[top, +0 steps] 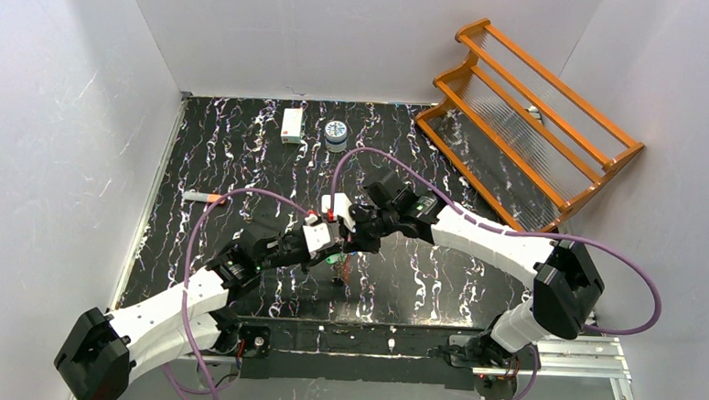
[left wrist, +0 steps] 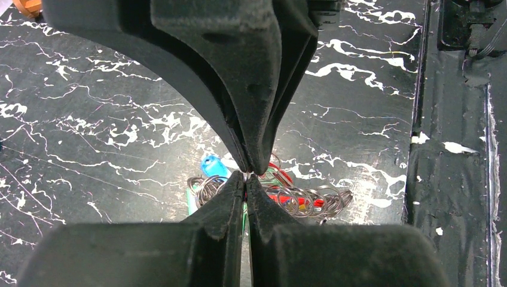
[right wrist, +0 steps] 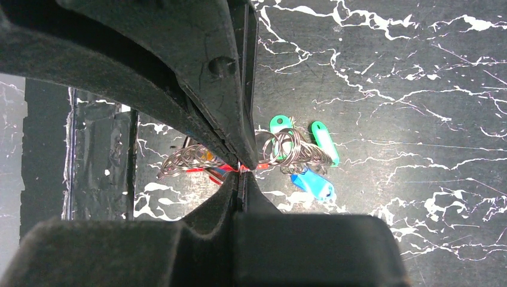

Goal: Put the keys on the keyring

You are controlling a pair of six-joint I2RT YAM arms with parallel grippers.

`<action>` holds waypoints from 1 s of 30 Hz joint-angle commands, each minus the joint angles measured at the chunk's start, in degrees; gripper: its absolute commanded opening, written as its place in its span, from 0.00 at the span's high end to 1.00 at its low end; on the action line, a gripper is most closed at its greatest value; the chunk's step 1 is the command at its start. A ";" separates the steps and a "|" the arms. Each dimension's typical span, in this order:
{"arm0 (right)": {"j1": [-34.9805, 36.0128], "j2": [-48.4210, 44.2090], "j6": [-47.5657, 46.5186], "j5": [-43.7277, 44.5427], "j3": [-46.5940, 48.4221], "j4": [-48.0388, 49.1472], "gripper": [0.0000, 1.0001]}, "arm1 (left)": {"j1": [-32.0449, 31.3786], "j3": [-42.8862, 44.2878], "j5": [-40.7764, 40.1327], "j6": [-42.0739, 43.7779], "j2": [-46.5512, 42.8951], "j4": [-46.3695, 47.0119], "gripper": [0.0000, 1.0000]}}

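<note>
Sadly, the tin (top: 337, 133) label beyond the keys (right wrist: 293, 154) seems unreadably small.

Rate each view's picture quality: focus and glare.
Top external: evenly lit, sharp, the keys tiny. Left wrist: the left claw looms dark and soft-edged; the silver rings glint. Right wrist: the right claw dark and blurred; green key caps crisp.

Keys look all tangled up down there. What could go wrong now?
1. The left gripper and right gripper are shut tip to tip right above the keys; they might bump each other.
2. The keys lie tangled in one heap, so pulling one could drag the whole bunch.
3. The grippers hide whatever is pinched, so it may slip out unseen.
</note>
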 commanded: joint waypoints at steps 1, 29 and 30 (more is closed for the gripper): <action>0.19 -2.32 0.66 -0.67 -0.04 4.70 0.97 | -0.15 0.39 -0.65 0.06 -0.48 -2.74 1.00; -14.24 -10.16 30.52 -27.70 -16.07 40.29 0.54 | -0.16 -19.74 -9.20 -19.73 -8.11 51.12 1.00; -14.23 -9.92 30.83 -28.04 -15.99 40.29 0.56 | -0.14 -20.07 -9.14 -20.21 -7.35 52.90 1.00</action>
